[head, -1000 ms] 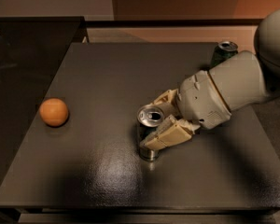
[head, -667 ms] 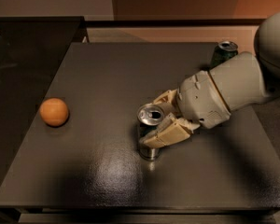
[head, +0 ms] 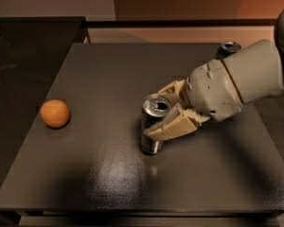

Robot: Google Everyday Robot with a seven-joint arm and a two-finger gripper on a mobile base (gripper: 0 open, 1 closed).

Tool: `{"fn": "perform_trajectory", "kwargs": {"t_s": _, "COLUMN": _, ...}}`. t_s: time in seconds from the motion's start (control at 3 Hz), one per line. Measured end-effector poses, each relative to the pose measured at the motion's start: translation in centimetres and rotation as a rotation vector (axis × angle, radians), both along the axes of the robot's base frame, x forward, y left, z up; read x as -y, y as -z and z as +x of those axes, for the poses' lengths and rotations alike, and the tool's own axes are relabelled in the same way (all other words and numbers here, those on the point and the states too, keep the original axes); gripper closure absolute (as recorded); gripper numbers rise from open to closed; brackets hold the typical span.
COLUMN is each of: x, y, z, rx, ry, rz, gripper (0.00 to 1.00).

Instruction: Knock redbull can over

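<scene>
Slim silver-and-blue aluminium redbull can (head: 156,106), upright midway between dark desk's (head: 104,65) side edges: likely light, slick, tippy. Beige gripper (head: 153,118), jaws clamped round it; push near rim.

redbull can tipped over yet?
No, the redbull can stands upright, silver top facing up, with the hand closed around it.
</scene>
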State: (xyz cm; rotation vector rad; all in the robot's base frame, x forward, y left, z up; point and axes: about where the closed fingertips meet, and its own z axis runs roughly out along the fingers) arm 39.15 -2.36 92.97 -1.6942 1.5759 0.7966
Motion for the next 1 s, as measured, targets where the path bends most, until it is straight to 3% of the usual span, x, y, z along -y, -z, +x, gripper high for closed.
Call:
{"fn": "perform_trajectory", "kwargs": {"t_s": 0.67, "x": 1.2, "y": -2.8, "z": 0.9, "rx": 0.043, "ry": 0.038, "rz": -0.047, "gripper": 1.00}}
{"fn": "perform_trajectory", "kwargs": {"t_s": 1.0, "x": 2.4, "y": -3.5, "z": 1.7, "rx": 0.059, "ry": 0.086, "rz": -0.121, "gripper": 1.00}}
